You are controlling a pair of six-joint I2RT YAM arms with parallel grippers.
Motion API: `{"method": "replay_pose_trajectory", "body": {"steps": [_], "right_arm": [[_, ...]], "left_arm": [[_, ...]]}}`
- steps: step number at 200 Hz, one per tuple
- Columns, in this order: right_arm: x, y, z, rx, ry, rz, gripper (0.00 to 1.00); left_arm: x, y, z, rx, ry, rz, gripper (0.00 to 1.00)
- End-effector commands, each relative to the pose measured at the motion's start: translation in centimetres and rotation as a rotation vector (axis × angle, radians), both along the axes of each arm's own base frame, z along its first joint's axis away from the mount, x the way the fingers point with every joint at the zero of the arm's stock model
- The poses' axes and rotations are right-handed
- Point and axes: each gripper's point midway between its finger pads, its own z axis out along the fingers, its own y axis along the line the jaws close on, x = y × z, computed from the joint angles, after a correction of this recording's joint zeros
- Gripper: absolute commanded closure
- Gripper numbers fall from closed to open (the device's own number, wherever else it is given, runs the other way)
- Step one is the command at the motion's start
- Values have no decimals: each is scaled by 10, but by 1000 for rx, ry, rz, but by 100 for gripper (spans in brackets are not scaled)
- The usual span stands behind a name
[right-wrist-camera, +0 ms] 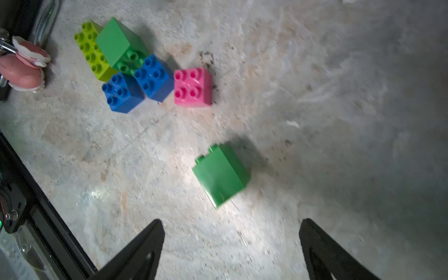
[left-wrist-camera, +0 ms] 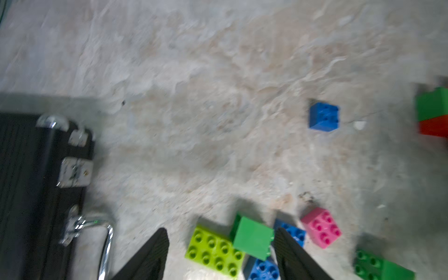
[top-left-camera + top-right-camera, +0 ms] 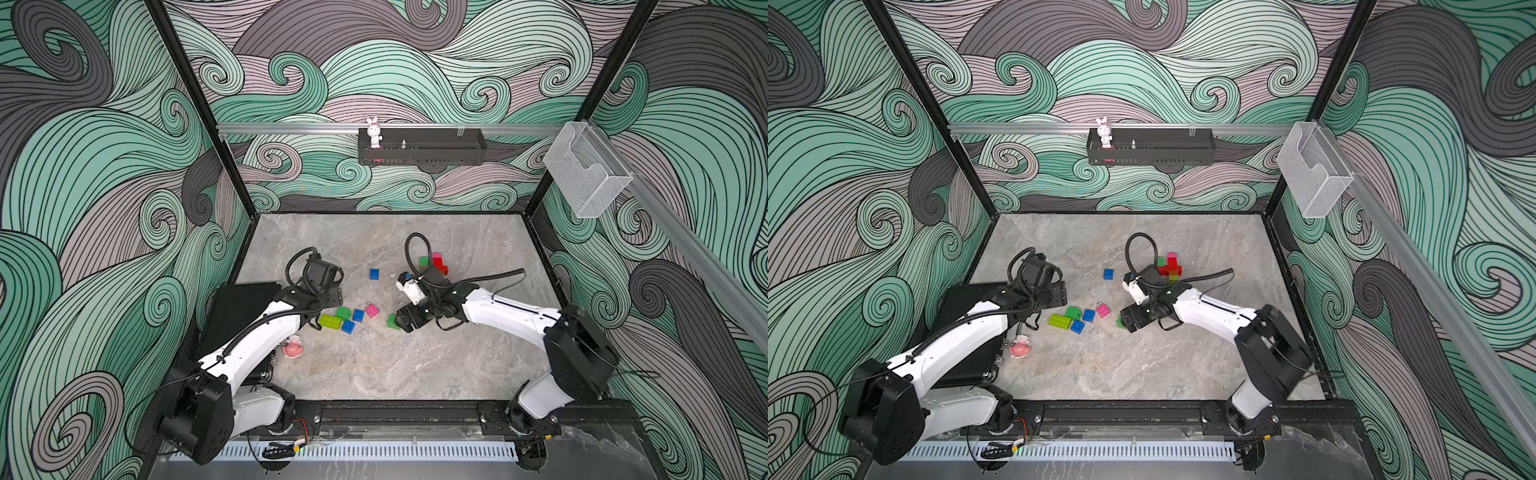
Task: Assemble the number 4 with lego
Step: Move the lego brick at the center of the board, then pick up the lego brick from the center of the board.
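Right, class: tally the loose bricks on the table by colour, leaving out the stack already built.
Blue bricks: 3
Green bricks: 2
Lime brick: 1
Pink brick: 1
Total: 7

Swirl-patterned walls (image 3: pixel 374 62) enclose a grey marbled floor (image 3: pixel 395 365).

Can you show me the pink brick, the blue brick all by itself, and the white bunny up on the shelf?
pink brick (image 1: pixel 192 84), right wrist view, on its studded top.
lone blue brick (image 3: pixel 374 274), in a top view, on its studded top.
white bunny (image 3: pixel 374 133), in a top view, on its body.
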Motion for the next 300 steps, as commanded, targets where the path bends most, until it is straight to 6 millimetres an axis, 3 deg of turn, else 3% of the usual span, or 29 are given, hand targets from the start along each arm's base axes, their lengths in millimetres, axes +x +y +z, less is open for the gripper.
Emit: {"method": "replay_pose_trajectory", "body": {"steps": [1,28,31,34,37,80,95,135,187,216,230,257,300], "right_arm": [[-1,24,-13,-64,0,74,16],[3,51,-27,-141,-22,92,20],[4,53,-28,-147,-25,89,20],[5,54,-29,-151,-30,87,21],[5,55,-31,-157,-34,84,22],[18,64,-45,-211,-51,54,31],[28,57,-47,-248,-94,7,36],[49,43,-42,-273,-155,-81,45],[42,36,-30,-170,-127,13,39],[37,43,-19,-99,-130,81,38],[33,47,-15,-76,-109,93,38],[22,66,-5,-23,-70,83,40],[6,83,-18,-121,48,-15,46]], "left_arm": [[-7,19,-5,-31,2,109,25],[-10,5,-24,-151,95,53,20],[-10,3,-26,-163,105,45,17],[-10,1,-25,-176,110,35,5],[-10,-1,-26,-185,117,26,2],[-23,3,-55,-167,263,70,1],[-27,-3,-67,-186,307,49,8],[-29,-29,-85,-291,354,-26,39],[-25,-71,-97,-373,427,-111,42],[-15,-85,-88,-391,405,-140,42],[-11,-73,-77,-336,359,-117,39],[-6,-32,-43,-215,208,-36,28],[-15,32,-7,-63,6,138,10]]}}
